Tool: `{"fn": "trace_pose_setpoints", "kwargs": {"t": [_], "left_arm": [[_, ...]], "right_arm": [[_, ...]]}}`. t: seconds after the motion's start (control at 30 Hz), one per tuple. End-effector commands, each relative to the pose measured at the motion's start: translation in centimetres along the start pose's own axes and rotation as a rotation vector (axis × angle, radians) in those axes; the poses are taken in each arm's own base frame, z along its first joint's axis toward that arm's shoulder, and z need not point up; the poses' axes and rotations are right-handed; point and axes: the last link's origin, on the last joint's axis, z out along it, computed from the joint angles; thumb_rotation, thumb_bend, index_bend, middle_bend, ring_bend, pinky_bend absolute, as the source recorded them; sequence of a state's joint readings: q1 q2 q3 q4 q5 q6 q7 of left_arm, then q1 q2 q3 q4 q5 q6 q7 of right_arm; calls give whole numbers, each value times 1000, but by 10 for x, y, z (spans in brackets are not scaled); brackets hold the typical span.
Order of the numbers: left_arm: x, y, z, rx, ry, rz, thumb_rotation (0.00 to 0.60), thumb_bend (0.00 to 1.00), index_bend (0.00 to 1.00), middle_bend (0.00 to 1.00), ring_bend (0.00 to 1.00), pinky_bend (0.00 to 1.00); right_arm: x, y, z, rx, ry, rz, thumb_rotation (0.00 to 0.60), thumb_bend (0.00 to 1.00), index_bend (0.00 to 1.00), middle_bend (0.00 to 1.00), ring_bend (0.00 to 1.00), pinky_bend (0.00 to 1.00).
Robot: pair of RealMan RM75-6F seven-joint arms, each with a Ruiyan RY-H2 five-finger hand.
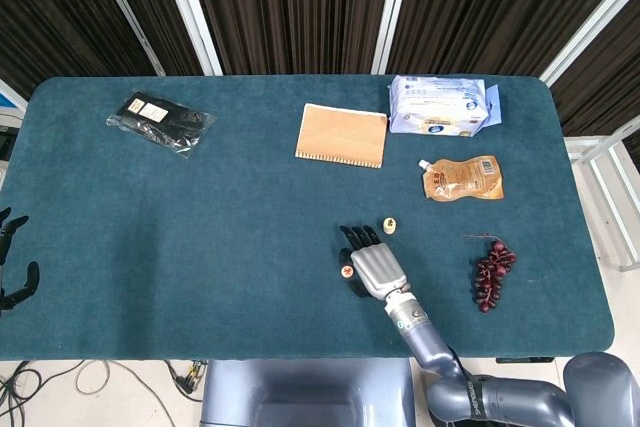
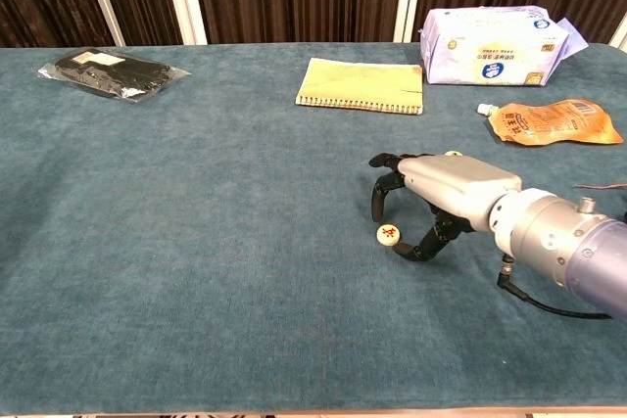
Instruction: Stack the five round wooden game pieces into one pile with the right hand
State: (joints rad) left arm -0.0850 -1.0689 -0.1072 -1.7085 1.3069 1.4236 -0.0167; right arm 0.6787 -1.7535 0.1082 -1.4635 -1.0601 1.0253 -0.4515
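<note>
Right hand (image 2: 431,205) sits low over the teal worktop (image 1: 200,237), palm down, fingers (image 2: 380,198) curled downward and spread apart, thumb (image 2: 423,245) hooked underneath. It's not holding anything, so I'd call it released, just arched over the cloth. 1 round wooden game piece (image 2: 388,234) lies flat on the worktop right between the thumb tip and the fingertips; in the chest view it looks just beside the thumb tip, but I can't tell if they actually touch. From the head view that same piece (image 1: 345,271) shows at the left edge of the hand (image 1: 372,265). A 2nd piece (image 1: 389,225) (could be a small pile, too small to tell) sits a bit beyond the fingers, toward the far side of the worktop; in the chest view only a sliver of it peeks over the back of the hand.

Left hand (image 1: 14,262) is way off at the left edge of the head view, over the worktop, dark fingers spread apart with nothing in them.

Other stuff lying around: a tan notebook (image 1: 341,134), a pack of wipes (image 1: 440,105), an orange pouch (image 1: 462,178), a bunch of dark grapes (image 1: 491,274) off to the right of the hand, and a black packet (image 1: 160,120) far left.
</note>
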Motion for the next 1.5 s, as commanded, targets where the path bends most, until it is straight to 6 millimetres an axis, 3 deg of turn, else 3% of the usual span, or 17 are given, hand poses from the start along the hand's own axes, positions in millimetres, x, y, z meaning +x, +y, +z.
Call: {"fn": "trace_pose_setpoints", "kwargs": {"t": [0.03,1.17,1.33,1.5], "left_arm": [[0,0,0,0,0,0,600,485,140,0,0,0],[0,0,0,1,-2,-1,600,485,140,0,0,0],[0,0,0,1,-1,-2,600,485,140,0,0,0],[0,0,0,0,0,-2,600,485,140,0,0,0]], "right_arm": [[0,0,1,-1,-2,0,600,416,434,0,0,0],[-2,3,9,-13,-17,10,600,416,534,0,0,0],[12,3,10,-11,11,22,600,416,534,0,0,0],[40,11,14,-31,39,48,600,417,534,0,0,0]]}}
